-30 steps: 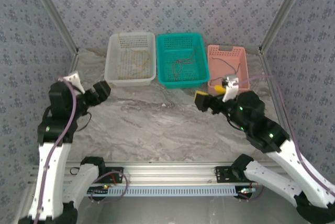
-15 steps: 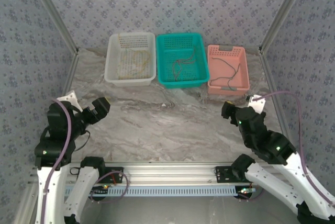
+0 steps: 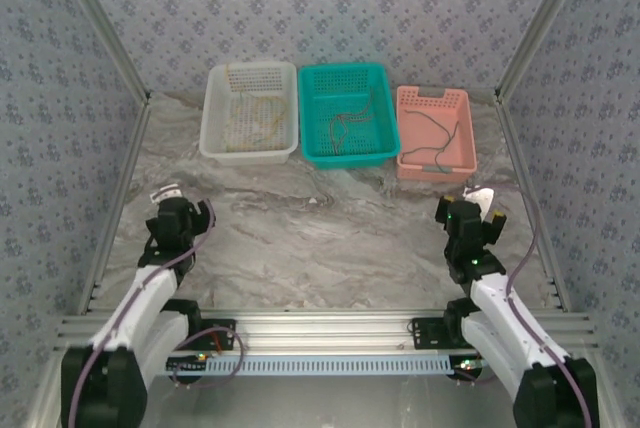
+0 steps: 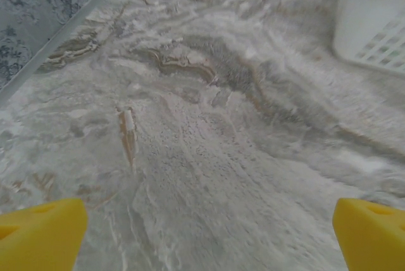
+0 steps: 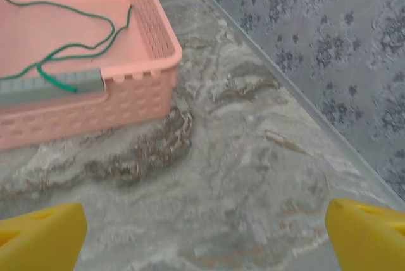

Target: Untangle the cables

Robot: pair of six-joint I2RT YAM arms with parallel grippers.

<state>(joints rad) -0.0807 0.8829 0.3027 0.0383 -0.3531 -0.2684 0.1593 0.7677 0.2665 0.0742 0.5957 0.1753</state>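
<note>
Cables (image 3: 345, 126): lie apart in three baskets (image 3: 345, 68) at the far edge of the tabletop (image 3: 320, 238), well ahead of both tools. Left tool (image 3: 190, 216), right tool (image 3: 452, 210): both spread wide, empty. Right tool nearer the pink basket (image 5: 158, 30).

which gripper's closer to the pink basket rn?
Right. The right gripper sits just in front of the pink basket, by its near right corner; the left gripper is far across the table, near the left edge.
</note>
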